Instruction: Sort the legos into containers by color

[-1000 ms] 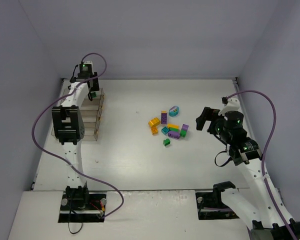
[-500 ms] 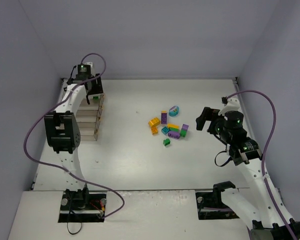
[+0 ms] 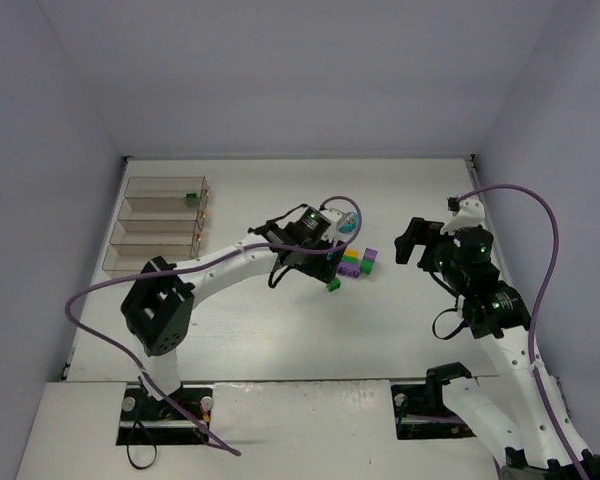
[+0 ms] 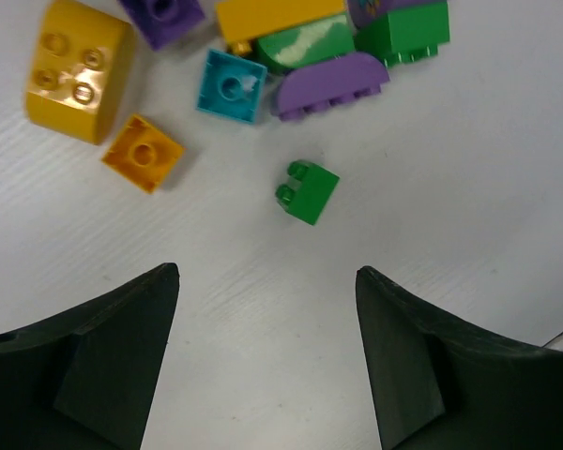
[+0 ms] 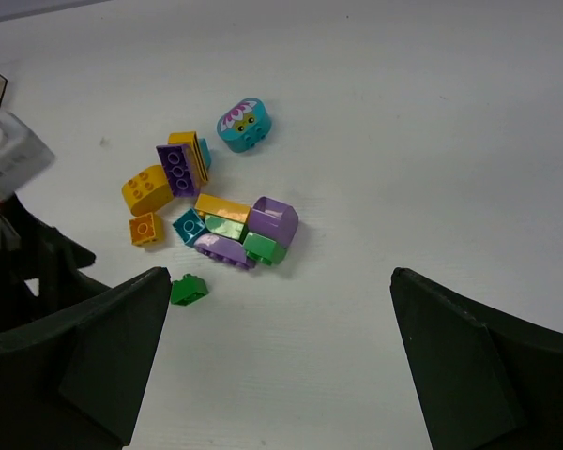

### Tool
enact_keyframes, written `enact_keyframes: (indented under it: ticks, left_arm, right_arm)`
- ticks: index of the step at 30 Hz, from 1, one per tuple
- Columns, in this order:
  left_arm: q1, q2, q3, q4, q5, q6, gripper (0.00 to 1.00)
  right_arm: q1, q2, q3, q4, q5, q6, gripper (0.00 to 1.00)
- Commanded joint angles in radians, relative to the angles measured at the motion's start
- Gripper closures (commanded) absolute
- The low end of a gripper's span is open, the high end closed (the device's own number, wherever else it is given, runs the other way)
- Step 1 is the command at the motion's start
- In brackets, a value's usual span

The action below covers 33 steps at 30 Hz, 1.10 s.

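Observation:
The legos lie in a loose pile mid-table. In the left wrist view a small green brick sits alone just ahead of my open, empty left gripper. Past it are an orange brick, a yellow brick, a teal brick and a purple brick. In the top view the left gripper hovers over the pile's left side. My right gripper is open and empty, right of the pile. The rounded teal piece lies behind the pile. The clear containers stand far left, with a green brick in the far compartment.
The left arm stretches across the table from near left to the centre. Its purple cable loops over the pile's far side. Grey walls close in the table on the left, back and right.
My left arm has swung from over the containers at the far left to the pile at the table's centre. A green brick now shows in the far compartment. The right arm barely moved.

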Motion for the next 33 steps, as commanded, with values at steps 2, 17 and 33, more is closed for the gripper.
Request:
enact_keyframes:
  ticks: [2, 17, 33]
  left_arm:
    - [-0.075, 0.065, 0.075, 0.035, -0.001, 0.001, 0.3]
    - [-0.104, 0.322, 0.215, 0.074, -0.086, 0.053, 0.47]
    - [0.216, -0.141, 0.06, -0.018, -0.195, 0.145, 1.0]
  right_arm:
    - [-0.008, -0.015, 0.003, 0.033, 0.021, -0.01, 0.0]
    - [-0.008, -0.075, 0.0, 0.008, 0.021, 0.022, 0.0]
    - [-0.008, -0.007, 0.031, 0.01, 0.021, 0.015, 0.0]
